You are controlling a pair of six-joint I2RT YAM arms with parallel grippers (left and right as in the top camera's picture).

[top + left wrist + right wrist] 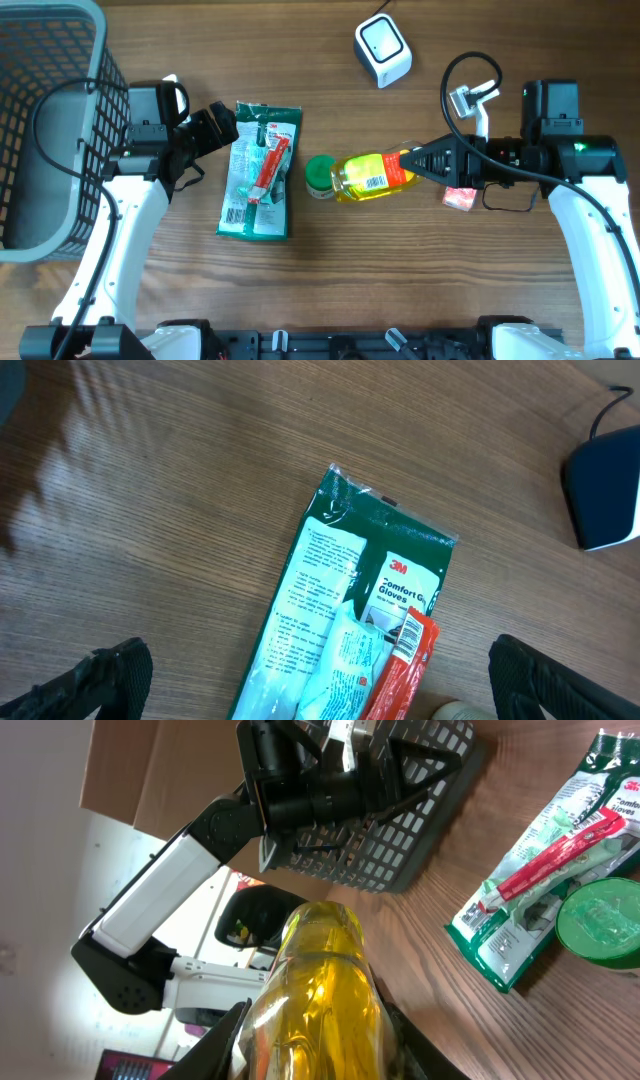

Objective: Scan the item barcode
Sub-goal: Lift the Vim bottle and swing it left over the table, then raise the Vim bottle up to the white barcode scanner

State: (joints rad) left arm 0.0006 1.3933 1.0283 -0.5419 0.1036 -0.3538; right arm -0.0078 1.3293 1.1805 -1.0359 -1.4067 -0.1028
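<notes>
Pinching yellow bottle (372, 175) by one end, right gripper (415, 160) is partly closed on it; left gripper (222, 122) is gaping, empty. Bottle is overhanging past the fingertips, probably risking slipping or twisting before reaching scanner (383, 50).

**L arm** (120, 230): white link rises from base at near table edge to wrist. Wrist is turned inward, twd table centre.

**L gripper** (224, 124): jaws fully apart, nothing between them. In the wrist view both L fingers (110, 680) sit at the lower frame corners, above the surface.

**R arm** (590, 240): white link up from base. Wrist section lies approx. level, pointing twd table centre.

**R gripper** (412, 160): jaws part-closed, clamped on one end of the yellow-liquid bottle (368, 175), which is held sideways. In the wrist view R fingers (228, 1038) flank the bottle on both sides. Bottle appears lifted clear of the table.
</notes>
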